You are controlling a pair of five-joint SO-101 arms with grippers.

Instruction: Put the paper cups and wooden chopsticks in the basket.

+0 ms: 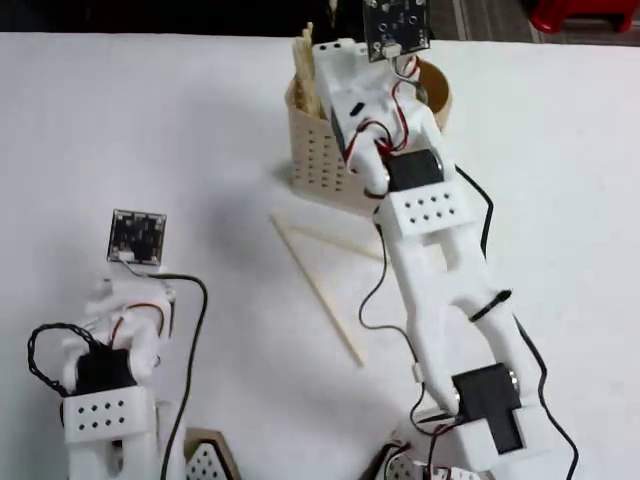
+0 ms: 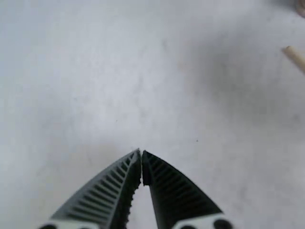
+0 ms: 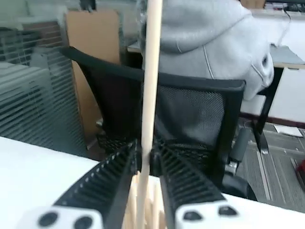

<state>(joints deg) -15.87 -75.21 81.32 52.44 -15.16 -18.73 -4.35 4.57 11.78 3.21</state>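
Observation:
A cream perforated basket stands at the table's far middle with several wooden chopsticks upright in it. My right gripper is above the basket, shut on one upright chopstick; more sticks show below its fingers. A brown paper cup sits behind the right arm; whether it is inside the basket I cannot tell. Two chopsticks lie on the table in front of the basket, a long one and a second. My left gripper is shut and empty over bare table, a chopstick tip nearby.
The left arm sits folded at the near left. Both arm bases and their cables take up the front edge. A black mesh chair stands beyond the table's far edge, and a red object lies past the far right corner.

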